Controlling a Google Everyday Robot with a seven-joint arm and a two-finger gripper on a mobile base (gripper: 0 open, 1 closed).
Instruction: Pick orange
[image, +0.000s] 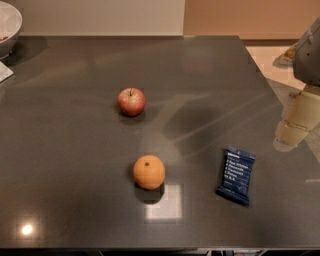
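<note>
Orange (149, 171) before apple (131, 101); hand (295, 127) far right

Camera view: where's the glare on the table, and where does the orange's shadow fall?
Camera view: square glare on the table in front of the orange, slightly right; a small hotspot at the front left; the orange's shadow falls toward the front edge; the gripper hangs at the right edge.

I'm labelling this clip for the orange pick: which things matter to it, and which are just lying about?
For the job: orange, front centre of the table; gripper, at the view's right edge, apart from it.
Lying about: red apple, behind the orange; blue snack packet, beside it; white bowl, top left corner.
</note>
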